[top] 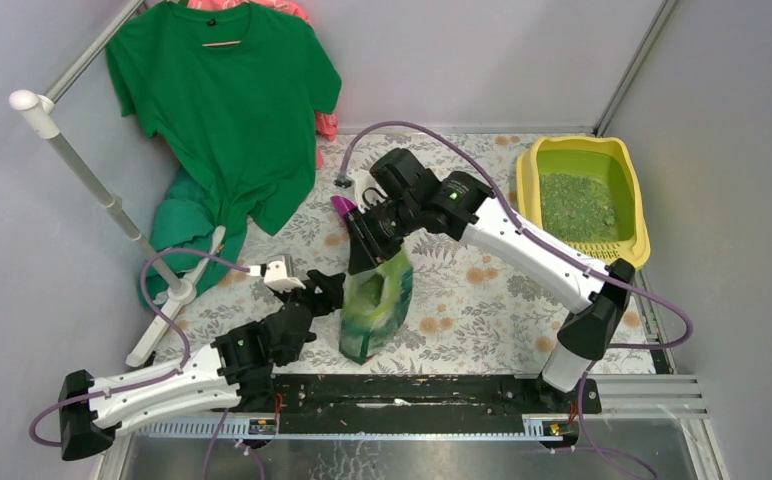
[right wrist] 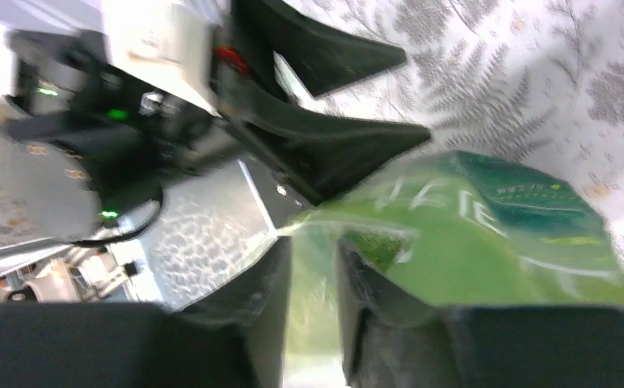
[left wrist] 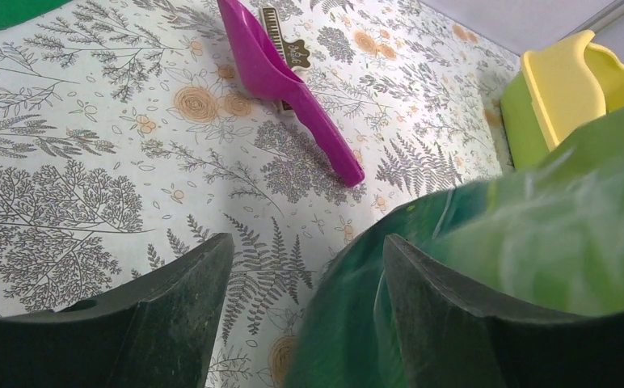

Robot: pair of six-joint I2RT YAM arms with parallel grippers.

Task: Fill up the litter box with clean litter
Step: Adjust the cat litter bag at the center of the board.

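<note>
The yellow litter box (top: pixel 534 170) stands at the far right of the table, with green clean litter (top: pixel 577 205) covering its floor. A glossy green bag (top: pixel 377 305) stands upright mid-table. My right gripper (top: pixel 367 243) is at the bag's top edge. In the right wrist view its jaws (right wrist: pixel 313 250) are slightly apart, open, with the bag's thin rim (right wrist: pixel 486 242) between them. My left gripper (top: pixel 327 290) is open at the bag's left side. The bag's side (left wrist: pixel 535 226) fills the right half of the gap in my left gripper (left wrist: pixel 309 238).
A purple scoop (left wrist: pixel 284 81) lies on the flowered tablecloth (left wrist: pixel 66 186) beyond the bag, half hidden under the right arm in the top view. A green T-shirt (top: pixel 227 110) hangs from a white rack (top: pixel 92 180) at the back left. Grey walls close in both sides.
</note>
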